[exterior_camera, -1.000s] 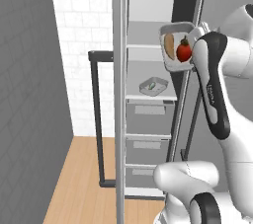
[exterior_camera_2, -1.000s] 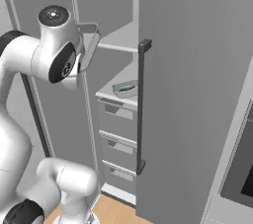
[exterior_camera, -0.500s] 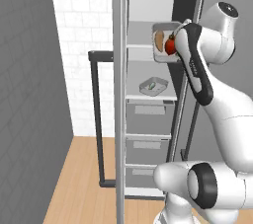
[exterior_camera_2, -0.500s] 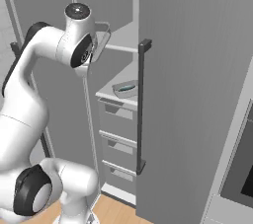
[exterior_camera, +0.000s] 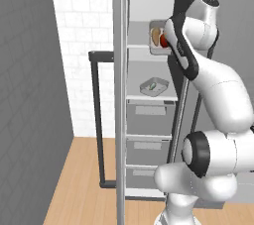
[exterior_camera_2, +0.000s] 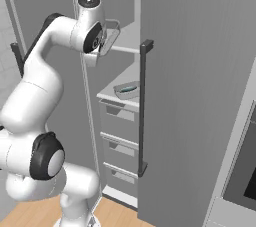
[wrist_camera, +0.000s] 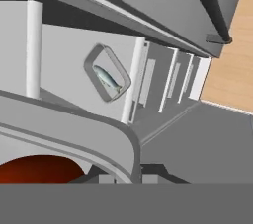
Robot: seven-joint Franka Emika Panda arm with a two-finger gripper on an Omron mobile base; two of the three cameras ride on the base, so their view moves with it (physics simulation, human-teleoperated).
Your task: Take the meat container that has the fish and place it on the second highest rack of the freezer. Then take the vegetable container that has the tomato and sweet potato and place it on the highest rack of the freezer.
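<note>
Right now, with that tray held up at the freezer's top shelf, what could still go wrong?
The vegetable container looks tipped on edge in the hand, so the tomato and sweet potato could roll out before it lies flat on the highest rack. The grip seems to be on the rim alone, so the tray might slip. The arm works close to the freezer's frame and might bump it.

White brick wall [exterior_camera: 84,30] left; wood floor [exterior_camera: 82,179] below; oven [exterior_camera_2: 240,171] right.
</note>
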